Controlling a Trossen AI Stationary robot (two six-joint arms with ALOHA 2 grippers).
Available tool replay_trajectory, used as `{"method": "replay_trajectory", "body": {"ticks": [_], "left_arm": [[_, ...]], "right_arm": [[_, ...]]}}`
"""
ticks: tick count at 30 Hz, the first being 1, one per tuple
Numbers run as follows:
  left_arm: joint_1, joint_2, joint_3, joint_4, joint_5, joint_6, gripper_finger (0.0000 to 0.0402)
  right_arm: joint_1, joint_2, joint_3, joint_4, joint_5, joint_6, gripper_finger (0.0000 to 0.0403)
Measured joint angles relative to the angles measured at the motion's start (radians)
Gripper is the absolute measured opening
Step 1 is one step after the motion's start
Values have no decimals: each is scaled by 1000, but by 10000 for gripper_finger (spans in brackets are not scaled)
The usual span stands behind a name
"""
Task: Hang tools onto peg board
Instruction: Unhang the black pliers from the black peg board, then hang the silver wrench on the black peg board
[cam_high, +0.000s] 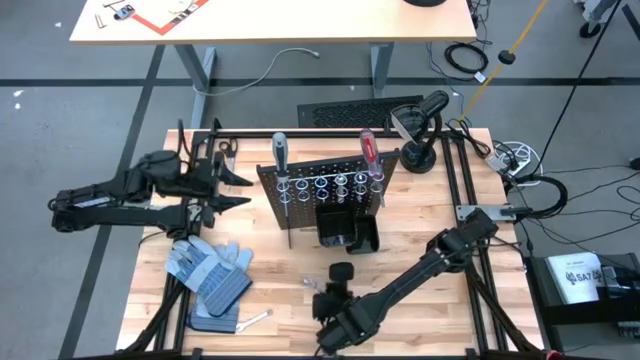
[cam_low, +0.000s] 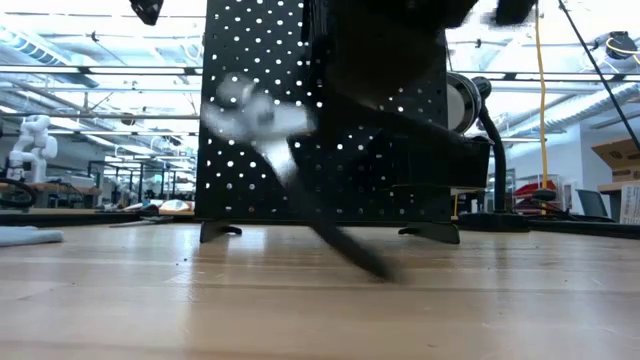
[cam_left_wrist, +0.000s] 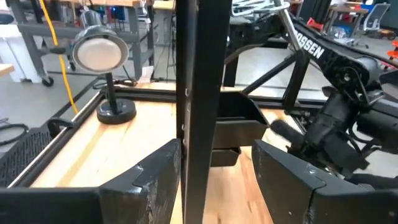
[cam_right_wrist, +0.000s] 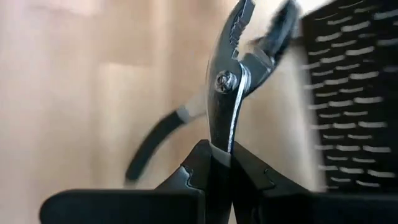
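in the low view the pliers (cam_low: 290, 180) are motion-blurred and partly mask the peg board (cam_low: 250, 60). in the right wrist view one pliers handle is hidden between the right gripper (cam_right_wrist: 219, 163) jaws; the peg board's perforations are smeared.

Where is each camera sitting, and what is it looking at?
High view: above the table, looking down at a slant; both arms, peg board, left gripper, right gripper.
Low view: at tabletop height, facing the peg board; blurred pliers in front.
Left wrist view: on the left arm; its open fingers straddle the board's edge.
Right wrist view: on the right arm; fingers shut on pliers.
Shared: all four show the peg board.
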Motion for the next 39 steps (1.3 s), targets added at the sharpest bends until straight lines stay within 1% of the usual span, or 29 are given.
{"method": "replay_trajectory", "body": {"ticks": [1, 4, 9, 13, 17, 19, 20, 23, 27, 30, 33, 39], "left_arm": [[0, -2, -3, 5, 0, 0, 206], [0, -6, -4, 18, 0, -9, 206], [0, -18, -4, 13, 0, -24, 206], [0, -20, -4, 11, 0, -25, 206], [0, -20, -4, 9, 0, -25, 206], [0, -20, -4, 9, 1, -23, 206], [0, -20, -4, 8, 1, -23, 206], [0, -20, -4, 8, 1, -23, 206], [0, -20, -4, 7, 1, -23, 206], [0, -20, -4, 7, 1, -23, 206], [0, -20, -4, 7, 1, -22, 206], [0, -20, -3, 7, 1, -23, 206]], "right_arm": [[-4, 1, -1, 13, -46, -6, 24], [-12, 4, -2, 21, -120, -6, 24], [-24, 35, -2, 30, -139, -16, 24], [-31, 57, -2, 36, -184, -31, 24], [-39, 64, -2, 41, -186, -34, 24], [-38, 64, -2, 43, -172, -34, 29], [-38, 65, -2, 46, -153, -30, 38], [-40, 67, -2, 47, -97, -5, 84], [-40, 67, -2, 47, -81, 3, 144], [-36, 67, 3, 42, -73, -14, 174], [-25, 67, 29, 37, -43, -54, 186], [3, 66, 161, -25, 148, -130, 175]]}}
